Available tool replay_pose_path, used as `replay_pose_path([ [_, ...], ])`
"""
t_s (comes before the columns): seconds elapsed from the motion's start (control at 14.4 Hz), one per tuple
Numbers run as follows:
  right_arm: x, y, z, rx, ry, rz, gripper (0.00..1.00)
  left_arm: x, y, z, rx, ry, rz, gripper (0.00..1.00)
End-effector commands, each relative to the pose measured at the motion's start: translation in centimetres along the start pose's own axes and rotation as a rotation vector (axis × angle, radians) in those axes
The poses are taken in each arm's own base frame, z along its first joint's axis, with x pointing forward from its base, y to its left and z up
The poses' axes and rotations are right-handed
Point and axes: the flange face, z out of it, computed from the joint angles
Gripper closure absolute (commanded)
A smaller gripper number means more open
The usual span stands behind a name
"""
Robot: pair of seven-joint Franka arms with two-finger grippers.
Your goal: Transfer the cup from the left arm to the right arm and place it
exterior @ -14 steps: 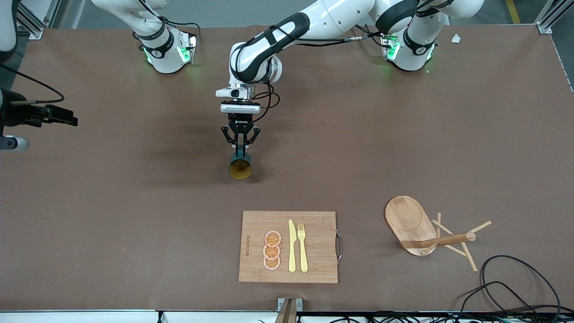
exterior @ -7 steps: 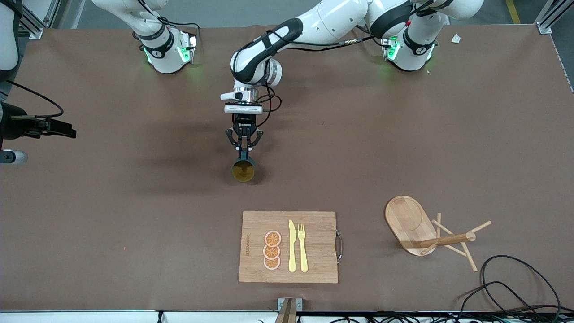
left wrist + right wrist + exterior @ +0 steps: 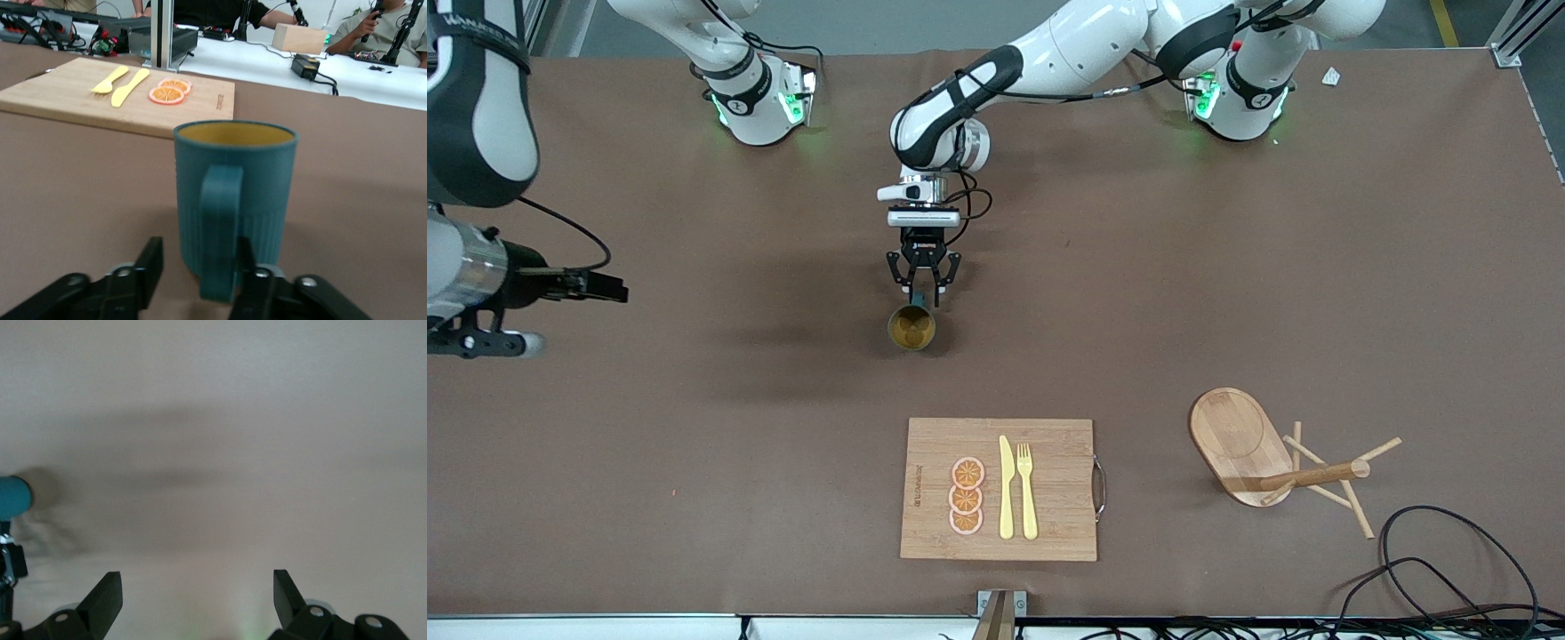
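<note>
The dark teal cup (image 3: 911, 329) with an ochre-yellow inside is tilted toward the front camera on the brown table near its middle. It fills the left wrist view (image 3: 233, 193), handle toward the camera. My left gripper (image 3: 923, 283) is open just beside the cup on the side away from the front camera. In its wrist view, its fingers (image 3: 199, 252) stand on either side of the handle without clamping it. My right gripper (image 3: 618, 289) is open and empty over the table toward the right arm's end. Its wrist view (image 3: 197, 577) shows bare table and a bit of the cup (image 3: 10, 497) at the edge.
A wooden cutting board (image 3: 1058, 444) with orange slices (image 3: 966, 495), a yellow knife (image 3: 1006, 487) and a fork (image 3: 1027, 489) lies nearer the front camera than the cup. A wooden peg rack (image 3: 1263, 453) lies tipped toward the left arm's end. Black cables (image 3: 1449, 560) trail near it.
The left gripper brought the tilted cup down to the table and opened. The right arm has moved in from the table's end toward the middle.
</note>
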Motion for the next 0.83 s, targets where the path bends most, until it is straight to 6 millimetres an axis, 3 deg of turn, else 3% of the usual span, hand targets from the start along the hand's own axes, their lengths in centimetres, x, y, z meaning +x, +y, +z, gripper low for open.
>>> replay_pose_path([
  [0.0,0.3,-1.7,1.7,0.028,0.008,0.040,0.00,0.2,0.8,-1.4,0.017,-0.033,-0.031,0.14],
  [0.07,0.4,-2.2,2.2,0.029,0.008,0.054,0.00,0.1,1.0,-1.7,0.020,-0.040,-0.035,0.12],
  [0.14,0.5,-2.9,2.9,0.032,0.007,0.046,0.00,0.3,1.1,-1.9,0.022,-0.041,-0.038,0.02],
  [0.35,0.7,-3.5,5.1,0.049,0.008,0.047,0.00,0.7,1.3,-3.0,0.072,-0.087,-0.074,0.01],
  [0.62,0.6,-5.8,6.5,0.054,0.016,0.084,0.00,2.6,2.6,-8.5,0.234,-0.202,-0.173,0.01],
  [0.76,0.5,-7.2,7.7,0.049,0.024,0.085,0.00,3.8,2.1,-11.4,0.361,-0.216,-0.169,0.01],
])
